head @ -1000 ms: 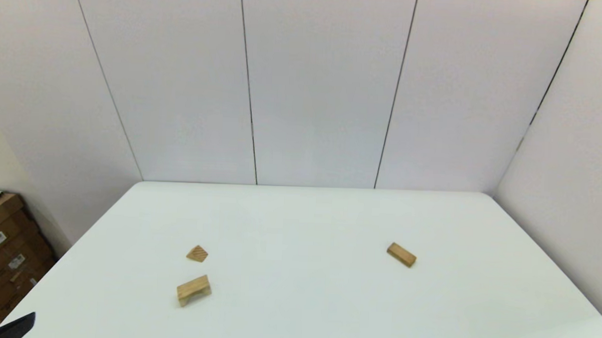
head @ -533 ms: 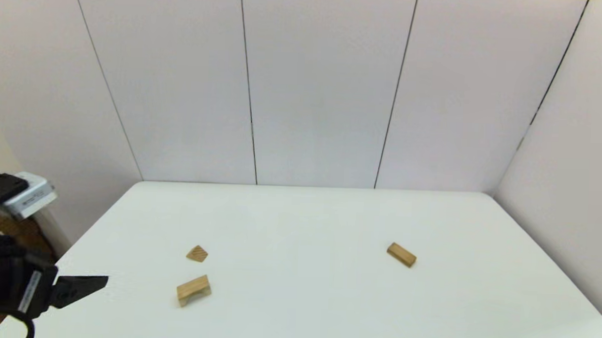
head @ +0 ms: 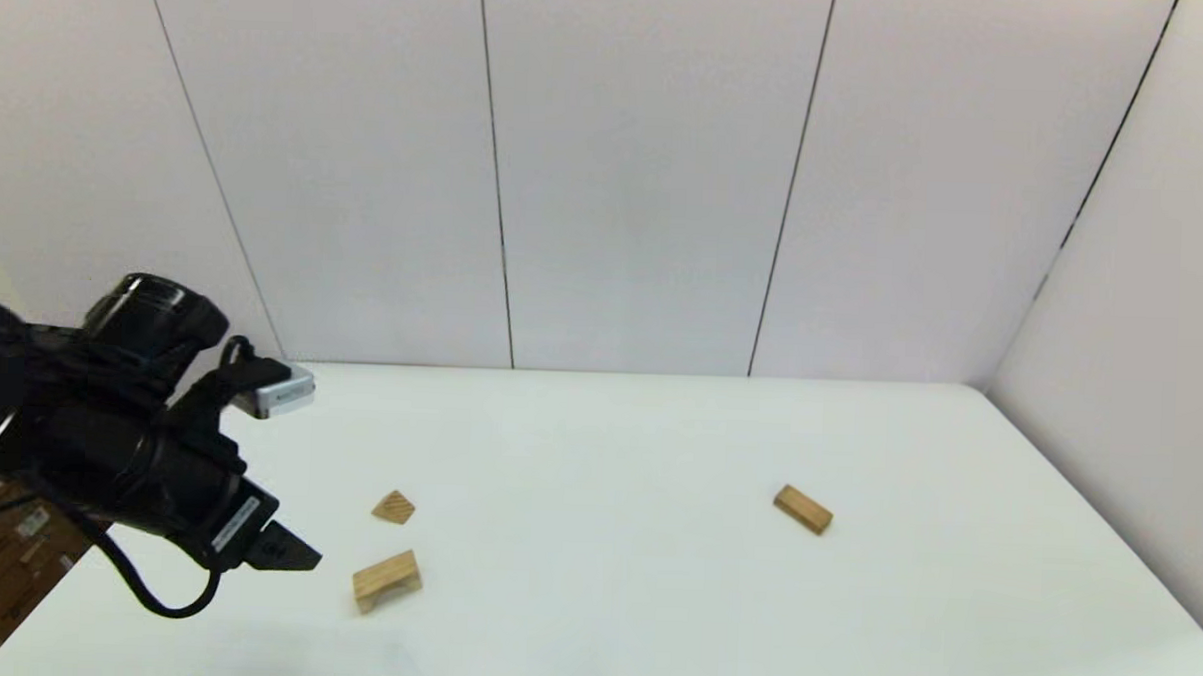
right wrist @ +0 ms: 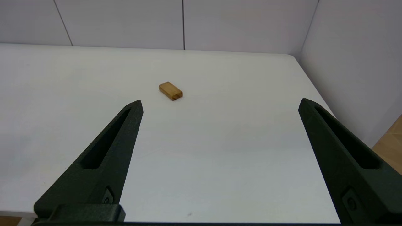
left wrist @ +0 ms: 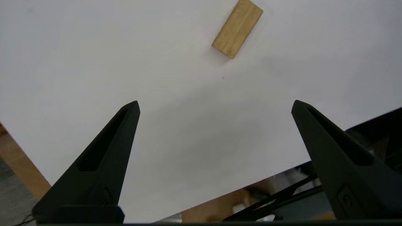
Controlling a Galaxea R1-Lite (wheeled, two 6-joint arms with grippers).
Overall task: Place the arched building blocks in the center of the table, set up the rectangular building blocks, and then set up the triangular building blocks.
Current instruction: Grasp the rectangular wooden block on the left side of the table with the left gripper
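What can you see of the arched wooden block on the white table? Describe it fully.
The arched block is light, pale-grained wood with a flat rectangular top and a notch cut from its underside, its opening facing the robot. It sits notch-down on the white table, on the robot's left near the front edge, just nearer than the triangular wedge. Nothing touches it; the open left pincer hovers beside it.

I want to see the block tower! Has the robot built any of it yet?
Not yet. The arched block, triangle block and rectangular block all lie apart on the table. The left gripper, open and empty, hovers beside the arched block. The right gripper waits open. Everything is left.
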